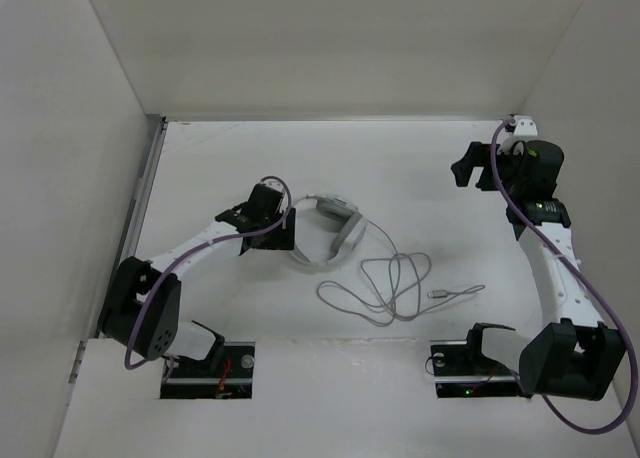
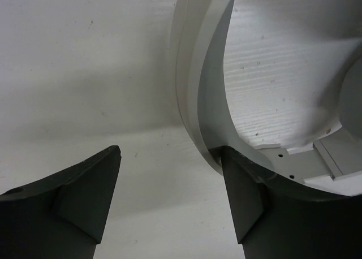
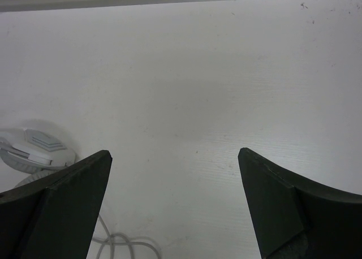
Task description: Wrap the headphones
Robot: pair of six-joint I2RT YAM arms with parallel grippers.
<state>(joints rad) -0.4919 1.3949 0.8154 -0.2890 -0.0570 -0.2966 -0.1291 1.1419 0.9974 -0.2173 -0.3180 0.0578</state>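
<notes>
As left hand [image 2: 171,150] touches headphones [image 2: 195,89], table [image 2: 73,72] beside

Headphones [image 1: 345,233], cable [image 1: 398,283] obstruct centre; table [image 1: 430,178] behind open.

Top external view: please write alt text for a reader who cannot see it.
White headphones lie on the table with the left gripper open at their headband. Their cable lies in loose loops toward the right, ending in a plug. The right gripper hangs open near the far right corner, away from them.
</notes>
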